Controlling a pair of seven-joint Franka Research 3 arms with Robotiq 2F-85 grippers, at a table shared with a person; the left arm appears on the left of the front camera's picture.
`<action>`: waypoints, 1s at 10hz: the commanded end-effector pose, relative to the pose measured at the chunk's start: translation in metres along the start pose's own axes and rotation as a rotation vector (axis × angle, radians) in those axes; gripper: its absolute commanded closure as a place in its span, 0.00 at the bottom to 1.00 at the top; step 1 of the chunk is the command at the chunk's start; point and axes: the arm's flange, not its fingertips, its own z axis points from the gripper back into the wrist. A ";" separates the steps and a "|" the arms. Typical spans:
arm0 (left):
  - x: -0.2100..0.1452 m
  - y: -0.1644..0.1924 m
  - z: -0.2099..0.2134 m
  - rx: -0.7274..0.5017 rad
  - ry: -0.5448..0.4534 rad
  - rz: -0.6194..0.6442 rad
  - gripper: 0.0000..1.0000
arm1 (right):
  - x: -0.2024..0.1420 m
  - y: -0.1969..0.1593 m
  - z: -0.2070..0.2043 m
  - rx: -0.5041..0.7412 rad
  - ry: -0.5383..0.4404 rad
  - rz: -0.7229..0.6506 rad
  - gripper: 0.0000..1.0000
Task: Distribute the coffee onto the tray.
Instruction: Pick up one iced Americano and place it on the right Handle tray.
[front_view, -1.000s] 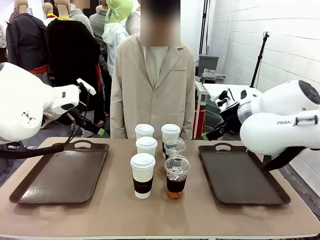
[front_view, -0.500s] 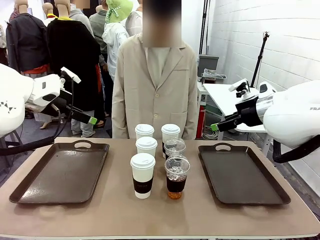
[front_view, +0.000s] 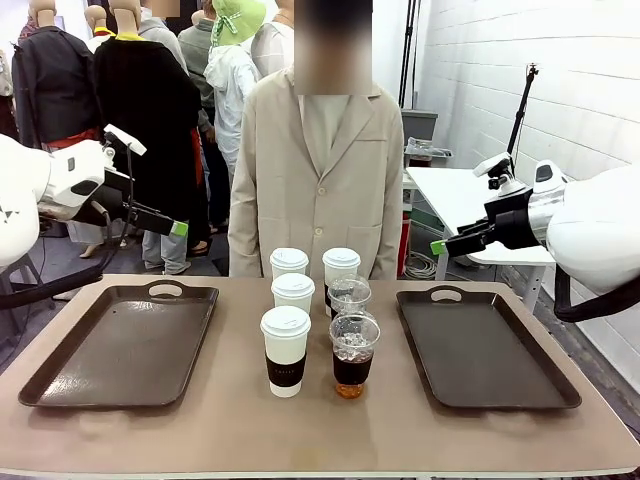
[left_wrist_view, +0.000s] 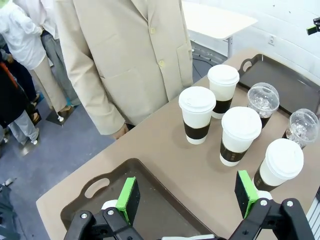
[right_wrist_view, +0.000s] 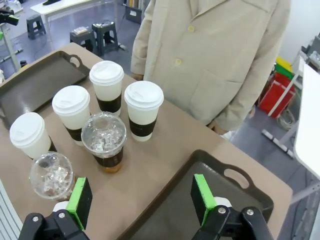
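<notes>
Left gripper (front_view: 176, 228): released, jaws spread wide with nothing between the green pads (left_wrist_view: 129, 199); it hangs in the air, high and to the left of the cups (front_view: 293, 295).
Right gripper (front_view: 440, 246): also released, its pads (right_wrist_view: 202, 196) wide apart and holding nothing; it hangs high and to the right of the cups.
Cups: six, upright, in a tight cluster of two columns running away from the robot, all standing on the table (front_view: 300, 430).
Paper cups (front_view: 286, 350): four, with white lids and dark sleeves; three make up the cluster's left column and the fourth is the far cup of the right column.
Iced cups (front_view: 354, 355): two, clear with domed lids and dark coffee; they are the near and middle cups of the right column, each just beside a paper cup.
Left tray (front_view: 125, 345): dark, with a handle at the far end; it lies flat to the left of the cups, apart from them.
Right tray (front_view: 480, 350): the same kind, flat to the right of the cups, apart from them.
Person (front_view: 320, 180): in a beige jacket, standing straight behind the cups at the far edge.
</notes>
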 end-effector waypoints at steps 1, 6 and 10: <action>-0.037 -0.018 0.006 -0.026 -0.020 -0.031 0.00 | -0.067 0.041 0.014 0.008 0.005 0.003 0.00; 0.000 0.000 0.000 0.000 0.000 0.000 0.00 | -0.001 -0.001 -0.001 0.001 0.003 -0.002 0.00; 0.000 0.000 0.000 0.000 0.000 0.000 0.00 | -0.001 -0.001 -0.001 0.001 0.003 -0.002 0.00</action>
